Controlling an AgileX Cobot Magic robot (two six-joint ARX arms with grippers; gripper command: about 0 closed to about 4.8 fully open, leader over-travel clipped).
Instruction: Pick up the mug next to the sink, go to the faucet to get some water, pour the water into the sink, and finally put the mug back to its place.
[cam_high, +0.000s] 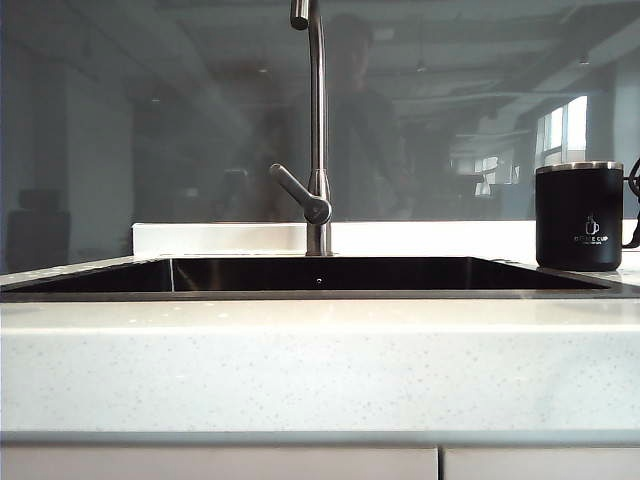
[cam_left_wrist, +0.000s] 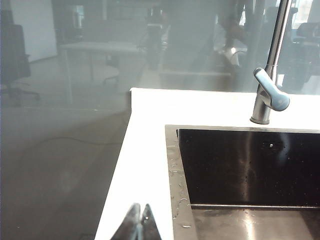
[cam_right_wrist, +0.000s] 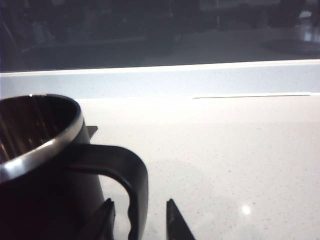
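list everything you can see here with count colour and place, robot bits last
mug: one, matte black with steel rim, upright on the counter right of the sink
sink: one, dark basin, set in the counter
faucet: one, brushed steel gooseneck, behind the sink, lever angled left
counter: one, pale speckled stone, around the sink
left gripper: one, dark, shut, over the counter left of the sink
right gripper: one, dark, open, fingertips either side of the mug's handle

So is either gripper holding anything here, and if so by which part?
Nothing is held. The right gripper is open, its fingers either side of the mug handle. The left gripper is shut on nothing beside the sink.
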